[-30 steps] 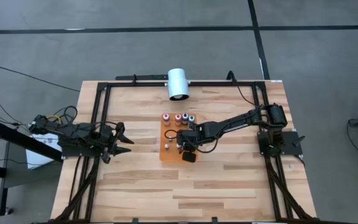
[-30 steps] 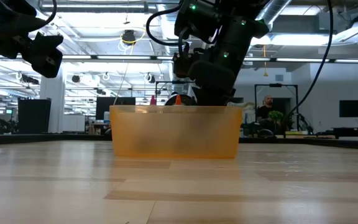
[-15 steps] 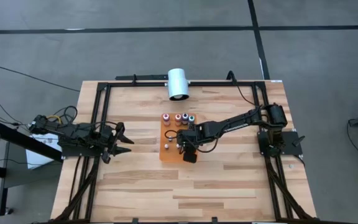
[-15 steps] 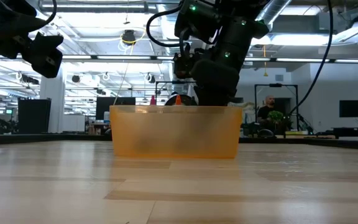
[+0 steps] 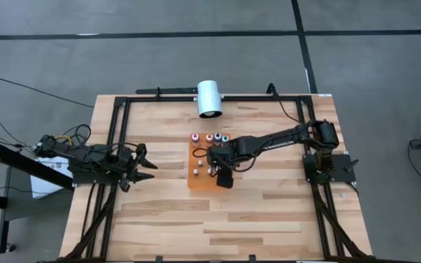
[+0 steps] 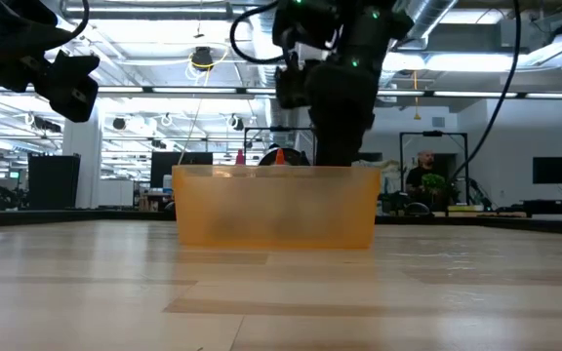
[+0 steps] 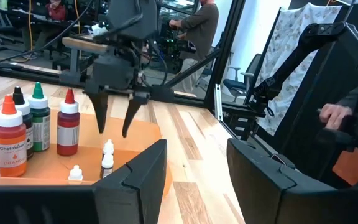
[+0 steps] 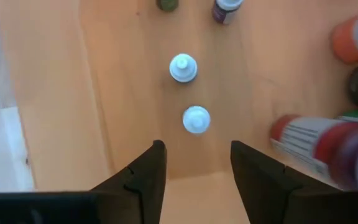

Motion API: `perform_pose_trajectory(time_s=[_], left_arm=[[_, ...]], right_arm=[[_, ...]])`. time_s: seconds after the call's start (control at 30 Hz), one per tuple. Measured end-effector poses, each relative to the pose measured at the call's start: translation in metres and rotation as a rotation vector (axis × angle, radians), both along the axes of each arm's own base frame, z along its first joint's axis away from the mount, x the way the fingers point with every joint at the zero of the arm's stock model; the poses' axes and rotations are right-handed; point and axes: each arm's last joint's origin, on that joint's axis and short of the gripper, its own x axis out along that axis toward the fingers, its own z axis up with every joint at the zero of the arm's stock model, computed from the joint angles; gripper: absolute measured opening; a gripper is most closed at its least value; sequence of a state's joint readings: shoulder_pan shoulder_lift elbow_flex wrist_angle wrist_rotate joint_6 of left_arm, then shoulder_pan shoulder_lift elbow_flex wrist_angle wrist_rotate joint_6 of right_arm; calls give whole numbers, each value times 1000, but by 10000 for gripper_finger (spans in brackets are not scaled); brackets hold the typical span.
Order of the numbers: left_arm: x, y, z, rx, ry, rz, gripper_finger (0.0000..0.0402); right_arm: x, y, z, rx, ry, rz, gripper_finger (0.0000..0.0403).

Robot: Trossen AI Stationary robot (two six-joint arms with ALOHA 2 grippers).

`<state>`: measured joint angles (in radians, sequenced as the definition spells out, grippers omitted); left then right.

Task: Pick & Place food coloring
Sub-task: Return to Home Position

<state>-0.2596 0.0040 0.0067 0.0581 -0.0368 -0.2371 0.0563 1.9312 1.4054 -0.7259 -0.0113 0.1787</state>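
High view: the right claw [image 5: 212,158] is hovering over the orange bin [image 5: 194,183] at the middle of the table [image 5: 269,212], while the left claw [image 5: 150,166] is waiting well apart from it, above the table's left side. Left wrist view: the right claw [image 7: 114,132] is pointing straight down with its two fingers [image 7: 100,115] spread wide and gripping nothing, its tips hanging over the inside of the bin [image 7: 153,134]. Three tiny food coloring bottles [image 7: 107,155], each with a pale cap, are standing upright in the bin just below those tips and slightly to one side, touching neither finger. Right wrist view: between this claw's own fingers [image 8: 143,180], two food coloring bottles [image 8: 196,119] are showing their pale caps directly beneath the gap, one beyond the other. Two more small ones, a dark green and a purple, are showing farther out past the fingertips. Larger bottles [image 7: 67,127] with red, green, black and orange tops are standing in a row on the side of the right claw that faces the white cylinder [image 5: 210,98]; whether they are inside the bin cannot be told. The left claw's own fingers [image 7: 138,177] are likewise parted wide, with nothing between them. Low view: the right arm is hanging above the bin's translucent wall [image 6: 276,210], which is hiding the small bottles, and a person [image 6: 422,174] is showing in the room beyond.
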Motion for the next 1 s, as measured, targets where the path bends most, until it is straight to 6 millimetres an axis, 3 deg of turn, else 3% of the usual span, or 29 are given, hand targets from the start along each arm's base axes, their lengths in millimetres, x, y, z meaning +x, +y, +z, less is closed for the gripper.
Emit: perform_pose_trajectory(time_s=[0.33, 0.47, 0.63, 0.9, 1.0], left_arm=[[0, 0, 0, 0, 0, -3, 160], [0, 0, 0, -6, 1, -7, 160], [0, 0, 0, -10, 2, -8, 160], [0, 0, -2, -82, 38, -11, 160], [0, 0, -2, -101, 43, -18, 160]], right_arm=[[4, 14, 47, -58, 34, 182, 148], [4, 19, 48, -66, 31, 196, 140], [3, 9, 47, -106, 38, 132, 136], [-14, 1, 85, -113, -82, 126, 143], [-27, -1, 91, -129, -159, 90, 143]])
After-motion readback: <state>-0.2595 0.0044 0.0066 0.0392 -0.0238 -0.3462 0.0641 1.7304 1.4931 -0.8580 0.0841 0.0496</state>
